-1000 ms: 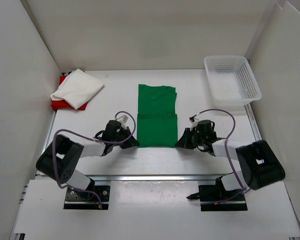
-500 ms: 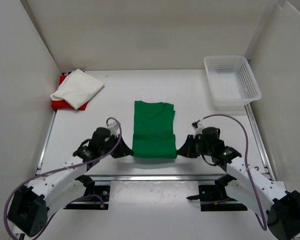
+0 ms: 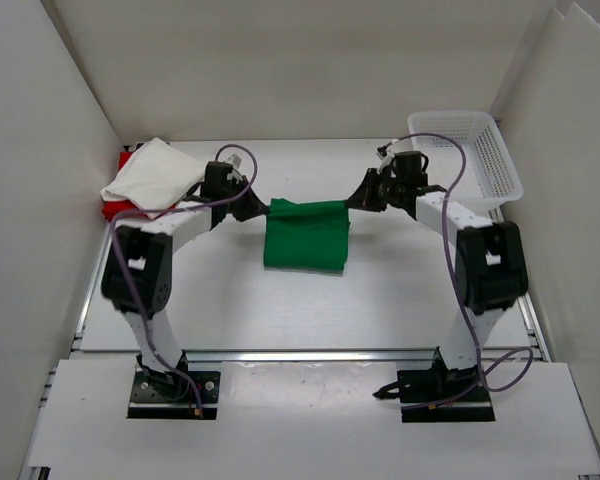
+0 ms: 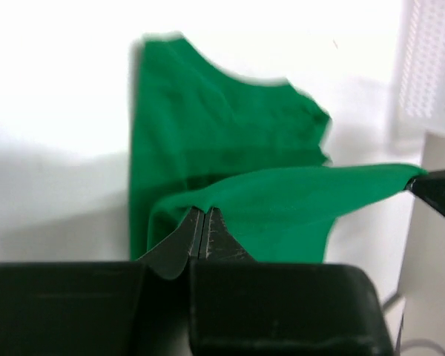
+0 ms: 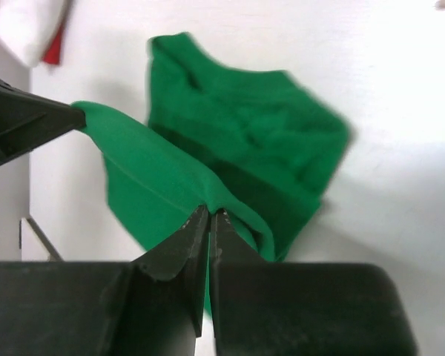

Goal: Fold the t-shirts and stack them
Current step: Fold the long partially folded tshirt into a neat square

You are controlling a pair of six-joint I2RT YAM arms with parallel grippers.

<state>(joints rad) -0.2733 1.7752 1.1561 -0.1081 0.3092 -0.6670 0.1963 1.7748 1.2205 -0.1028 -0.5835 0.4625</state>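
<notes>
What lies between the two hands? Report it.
The green t-shirt: its lifted edge stretches from left hand to right hand, both pinching it, in the top view.

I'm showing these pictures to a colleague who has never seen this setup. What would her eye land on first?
First, the green t-shirt in the middle of the table. One edge is lifted and stretched between the left end effector and the right end effector, each shut on a corner. Next come the white t-shirt lying on the red t-shirt at the far left, and the white mesh basket at the far right.
</notes>
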